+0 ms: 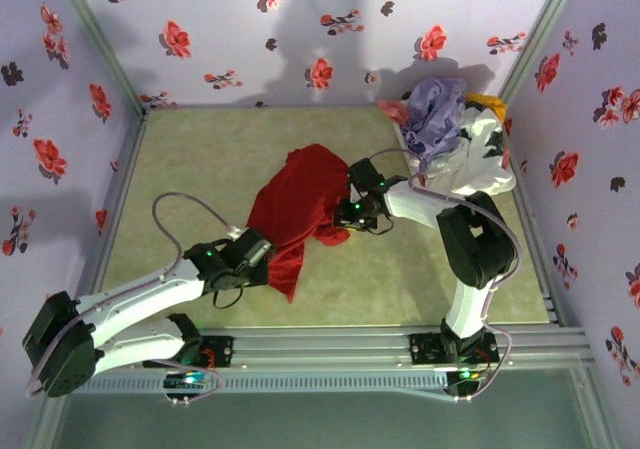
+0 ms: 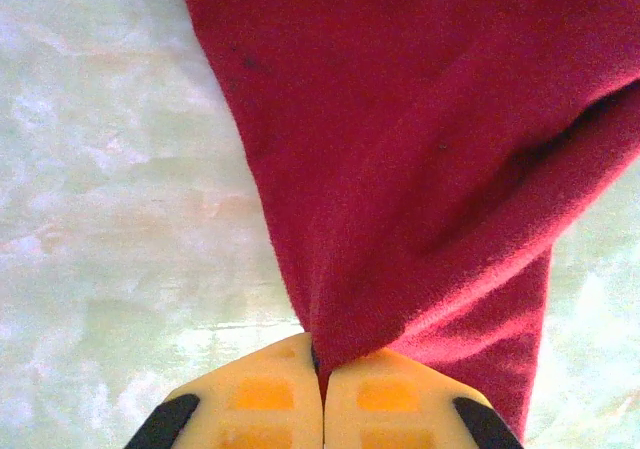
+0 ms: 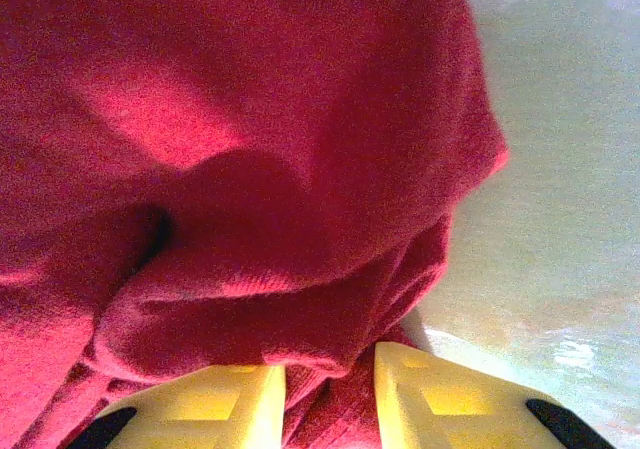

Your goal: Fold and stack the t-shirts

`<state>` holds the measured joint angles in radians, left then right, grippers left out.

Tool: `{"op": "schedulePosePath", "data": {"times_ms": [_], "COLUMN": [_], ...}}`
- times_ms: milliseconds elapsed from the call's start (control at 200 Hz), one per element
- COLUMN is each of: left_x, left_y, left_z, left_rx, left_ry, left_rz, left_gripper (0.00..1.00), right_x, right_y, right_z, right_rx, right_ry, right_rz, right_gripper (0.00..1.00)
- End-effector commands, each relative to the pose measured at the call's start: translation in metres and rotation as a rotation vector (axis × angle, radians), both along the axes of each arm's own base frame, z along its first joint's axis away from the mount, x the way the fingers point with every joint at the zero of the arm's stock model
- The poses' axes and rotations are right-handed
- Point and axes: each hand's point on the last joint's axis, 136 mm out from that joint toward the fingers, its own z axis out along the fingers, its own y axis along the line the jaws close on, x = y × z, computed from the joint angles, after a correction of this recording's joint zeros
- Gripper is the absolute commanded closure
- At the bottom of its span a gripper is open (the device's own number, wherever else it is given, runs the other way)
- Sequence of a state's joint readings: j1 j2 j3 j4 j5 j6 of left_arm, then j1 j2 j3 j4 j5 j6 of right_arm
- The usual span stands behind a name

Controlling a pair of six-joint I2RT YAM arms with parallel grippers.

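Deep red t-shirt [image 1: 300, 204] lies crumpled mid-surface [image 1: 190, 169]. Left pincer [image 2: 322, 357] is clenched on its 7 o'clock end, cloth pinched tight between the jaws. Right pincer [image 3: 330, 359] sits at the shirt's 4 o'clock edge with a fold bunched in the gap between its jaws, can't tell if it's actually clamped. Lavender t-shirt [image 1: 435, 114] is heaped on the white basket [image 1: 480, 169] at 2 o'clock, with pink fabric [image 1: 393, 112] and yellow-orange fabric [image 1: 490, 102] just beside it.
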<state>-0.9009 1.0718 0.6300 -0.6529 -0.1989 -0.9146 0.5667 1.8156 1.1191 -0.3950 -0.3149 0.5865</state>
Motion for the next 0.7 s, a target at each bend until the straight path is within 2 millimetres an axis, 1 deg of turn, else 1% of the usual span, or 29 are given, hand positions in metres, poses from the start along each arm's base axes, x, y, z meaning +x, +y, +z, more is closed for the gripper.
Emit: {"op": "schedulePosePath", "data": {"times_ms": [0, 120, 225, 320, 455, 580, 635, 690], "left_x": [-0.004, -0.004, -0.004, -0.004, -0.004, -0.006, -0.007, -0.008], "left_y": [0.014, 0.018, 0.018, 0.019, 0.021, 0.022, 0.023, 0.024], "left_z": [-0.003, -0.006, -0.006, -0.008, -0.013, -0.016, -0.015, -0.015], "left_rx": [0.031, 0.034, 0.028, 0.031, 0.027, 0.023, 0.020, 0.018], "left_ry": [0.009, 0.011, 0.010, 0.010, 0.016, 0.023, 0.023, 0.021], "left_rz": [0.022, 0.031, 0.035, 0.033, 0.040, 0.042, 0.044, 0.046], "left_gripper": [0.95, 0.95, 0.95, 0.95, 0.95, 0.96, 0.95, 0.96], "right_x": [0.001, -0.007, -0.020, -0.028, -0.029, -0.030, -0.030, -0.030], "right_y": [-0.003, -0.005, -0.003, -0.004, -0.007, 0.000, 0.000, 0.000], "right_z": [-0.002, 0.004, 0.002, -0.004, -0.010, -0.010, -0.011, -0.014], "right_rx": [0.005, 0.021, 0.047, 0.047, 0.032, 0.059, 0.053, 0.046], "right_ry": [0.000, 0.001, 0.036, 0.065, 0.066, 0.081, 0.074, 0.071], "right_rz": [-0.007, -0.014, -0.002, 0.007, 0.009, 0.012, 0.013, 0.017], "right_gripper": [0.68, 0.68, 0.68, 0.68, 0.70, 0.70, 0.70, 0.73]}}
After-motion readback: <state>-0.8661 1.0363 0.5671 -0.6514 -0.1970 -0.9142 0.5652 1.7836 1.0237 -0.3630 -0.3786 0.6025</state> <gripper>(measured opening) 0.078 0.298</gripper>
